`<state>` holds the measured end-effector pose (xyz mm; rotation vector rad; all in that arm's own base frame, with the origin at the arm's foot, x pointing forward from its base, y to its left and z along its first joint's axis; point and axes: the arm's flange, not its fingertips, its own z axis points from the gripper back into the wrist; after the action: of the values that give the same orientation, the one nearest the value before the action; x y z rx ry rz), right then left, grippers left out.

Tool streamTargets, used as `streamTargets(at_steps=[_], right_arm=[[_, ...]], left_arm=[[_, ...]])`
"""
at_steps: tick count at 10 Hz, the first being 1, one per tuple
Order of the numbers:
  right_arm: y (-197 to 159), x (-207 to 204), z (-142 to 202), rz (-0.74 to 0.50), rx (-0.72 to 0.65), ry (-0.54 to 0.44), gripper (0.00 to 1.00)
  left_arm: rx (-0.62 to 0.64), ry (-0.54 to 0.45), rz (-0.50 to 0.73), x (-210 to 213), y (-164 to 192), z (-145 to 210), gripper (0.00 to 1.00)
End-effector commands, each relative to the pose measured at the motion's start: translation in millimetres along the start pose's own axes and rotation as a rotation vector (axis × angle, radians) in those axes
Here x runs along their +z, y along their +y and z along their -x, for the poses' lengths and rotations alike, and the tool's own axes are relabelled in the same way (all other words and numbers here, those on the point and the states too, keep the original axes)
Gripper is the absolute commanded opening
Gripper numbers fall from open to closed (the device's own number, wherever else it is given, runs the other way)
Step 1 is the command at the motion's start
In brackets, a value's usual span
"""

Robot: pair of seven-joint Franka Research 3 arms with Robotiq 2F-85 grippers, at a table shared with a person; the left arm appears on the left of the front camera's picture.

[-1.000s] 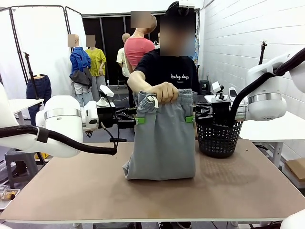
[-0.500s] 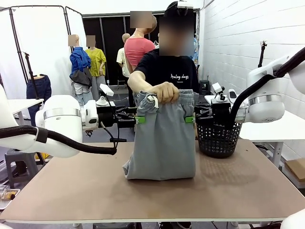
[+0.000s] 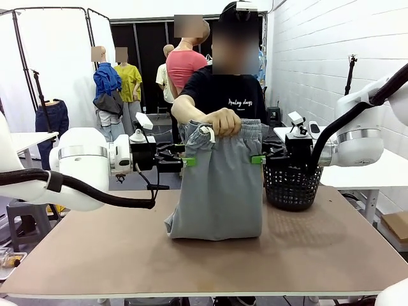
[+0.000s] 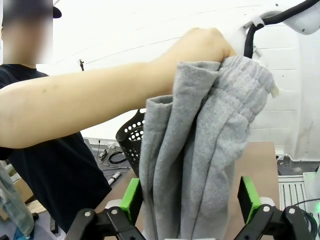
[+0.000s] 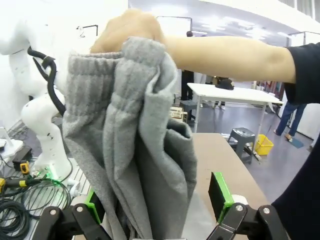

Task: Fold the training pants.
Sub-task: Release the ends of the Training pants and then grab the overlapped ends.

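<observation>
Wide open on both sides, nothing clamped.

Front view: left gripper and right gripper level with each other, flanking the pants just below the waistband, green pads at the cloth's two side edges. Held up from above by a person's hand bunching the waistband, over the middle of the table. Lower end slumped on the table top, tucked under toward the left. Basket just beside the pants, toward the far right corner, right behind the right gripper.

Left wrist view: left gripper astride the hanging pants, several loose vertical folds between the pads. One pad close against the cloth; touching or not, cannot tell. Hand gathered tight at the top.

Right wrist view: right gripper likewise astride the pants, thick pleats between the pads, hand above.

Likely trouble from here:
- Could close on one outer pleat only, not the whole edge, leaving the rest to sag once the hand lets go.
- Might lose the soft jersey under its own weight if biting too low beneath the elastic.
- Would twist the waistband with uneven pull from the two sides, spoiling the fold line.
- Could snag the drawstring dangling by the hand.
- Could knock the basket toward the table's right edge with any outward swing of the right arm.
</observation>
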<state>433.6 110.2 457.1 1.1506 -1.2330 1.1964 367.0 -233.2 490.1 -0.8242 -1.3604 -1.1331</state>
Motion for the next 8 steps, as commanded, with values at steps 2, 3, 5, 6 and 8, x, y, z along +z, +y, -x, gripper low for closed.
streamTargets(at_steps=[2,3,5,6,8], right_arm=[[3.1,0.0,-0.7,-0.107,-0.049,0.037,1.0],[3.3,-2.4,0.0,-0.12,-0.05,0.041,1.0],[7.3,-9.9,2.8,-0.143,-0.062,0.035,1.0],[6.5,-14.0,4.1,-0.152,-0.064,0.027,1.0],[6.2,-20.5,5.4,-0.154,-0.066,0.022,1.0]], left_arm=[[0.002,0.003,0.038,-3.5,10.1,1.3,1.0],[0.003,0.004,0.039,-5.2,13.0,1.7,1.0],[0.016,0.008,0.056,-8.9,14.3,3.2,1.0],[0.024,0.018,0.071,-11.2,16.3,4.6,1.0],[0.033,0.02,0.106,-16.1,18.5,4.2,1.0]])
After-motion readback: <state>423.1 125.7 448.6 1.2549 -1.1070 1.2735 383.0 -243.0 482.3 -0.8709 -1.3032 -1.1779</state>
